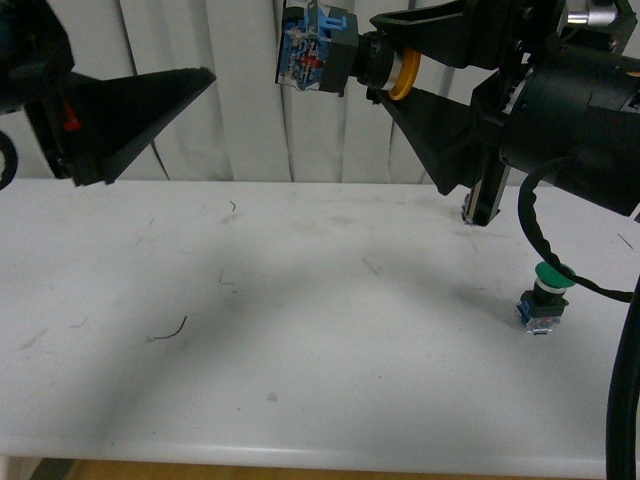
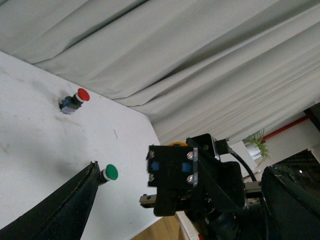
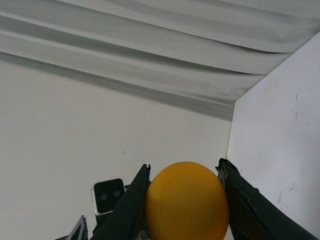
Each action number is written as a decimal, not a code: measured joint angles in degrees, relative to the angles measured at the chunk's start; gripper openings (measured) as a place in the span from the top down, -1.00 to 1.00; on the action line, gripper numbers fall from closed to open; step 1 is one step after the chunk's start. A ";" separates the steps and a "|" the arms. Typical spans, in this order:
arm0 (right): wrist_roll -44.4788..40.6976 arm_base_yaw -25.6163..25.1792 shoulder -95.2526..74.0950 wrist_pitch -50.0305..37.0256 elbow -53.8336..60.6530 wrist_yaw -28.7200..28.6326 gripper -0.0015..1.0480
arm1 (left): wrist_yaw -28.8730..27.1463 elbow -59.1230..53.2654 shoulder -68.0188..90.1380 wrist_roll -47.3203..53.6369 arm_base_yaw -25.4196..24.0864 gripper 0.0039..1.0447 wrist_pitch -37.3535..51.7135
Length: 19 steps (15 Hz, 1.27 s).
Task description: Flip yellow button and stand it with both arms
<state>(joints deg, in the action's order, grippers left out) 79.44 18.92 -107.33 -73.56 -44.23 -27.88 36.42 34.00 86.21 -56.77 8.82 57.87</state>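
Observation:
My right gripper (image 1: 380, 58) is shut on the yellow button (image 1: 330, 62) and holds it sideways, high above the white table (image 1: 300, 320). The yellow cap sits between the fingers and the blue contact block points toward my left arm. In the right wrist view the yellow cap (image 3: 186, 200) fills the gap between the right gripper's fingertips (image 3: 184, 164). My left gripper (image 1: 150, 105) is open and empty at the same height, its tip a short way left of the block. In the left wrist view the button's block (image 2: 172, 175) shows between the left gripper's spread fingers (image 2: 180, 167).
A green-capped button (image 1: 545, 295) stands on the table at the right, below my right arm; it also shows in the left wrist view (image 2: 109, 172). A red-capped button (image 2: 75, 100) lies further off on the table. A white curtain (image 1: 250, 130) hangs behind.

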 joint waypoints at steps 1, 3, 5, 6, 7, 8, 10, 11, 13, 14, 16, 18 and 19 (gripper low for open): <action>0.00 -0.24 0.00 0.02 0.00 0.07 0.30 | 0.74 -1.40 -1.16 0.11 -2.03 -0.88 -0.44; 0.00 -0.57 0.00 0.02 0.00 0.07 0.30 | -0.31 -5.22 -5.11 2.93 -7.91 -0.88 -0.63; 0.00 -0.63 0.00 0.00 -0.07 0.04 0.31 | -1.75 -9.92 -12.52 8.22 -13.62 -0.88 -4.48; 0.00 -0.74 0.00 0.04 -0.11 0.04 0.31 | -1.68 -11.82 -17.35 11.32 -15.91 -0.88 -8.00; -0.02 -0.96 0.00 0.02 -0.13 0.00 0.31 | -0.81 -13.49 -24.00 15.23 -18.82 -0.88 -12.81; -0.02 -1.01 0.00 0.02 -0.17 -0.02 0.31 | 1.05 -14.34 -30.77 19.65 -22.23 -0.88 -17.99; 0.00 -1.01 0.00 0.04 -0.22 0.00 0.31 | -17.35 -16.24 -42.93 37.99 -20.02 -0.48 -30.80; -0.02 -0.94 0.00 0.04 -0.28 -0.20 0.31 | -23.71 -19.15 -45.09 45.72 -18.03 -0.24 -31.10; -0.02 -0.98 0.00 0.04 -0.39 0.00 0.31 | -29.18 -23.45 -48.78 53.77 -16.11 0.32 -31.71; -0.04 -0.94 0.00 0.04 -0.42 -0.04 0.31 | -30.01 -24.52 -50.90 54.84 -15.10 0.57 -31.85; -0.22 -0.94 0.00 0.04 -0.44 -0.24 0.31 | -34.49 -26.82 -54.45 55.56 -11.56 0.98 -33.33; -0.42 -1.31 0.00 0.00 -0.55 -0.46 0.31 | -36.15 -28.98 -57.90 55.93 -8.57 0.97 -35.12; -0.50 -1.36 0.00 0.07 -0.57 -0.39 0.31 | -36.48 -29.79 -60.17 55.93 -8.96 0.97 -36.26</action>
<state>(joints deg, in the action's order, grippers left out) 78.94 17.56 -107.33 -73.49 -44.80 -28.27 -0.05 4.21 26.04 -0.84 -0.14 21.61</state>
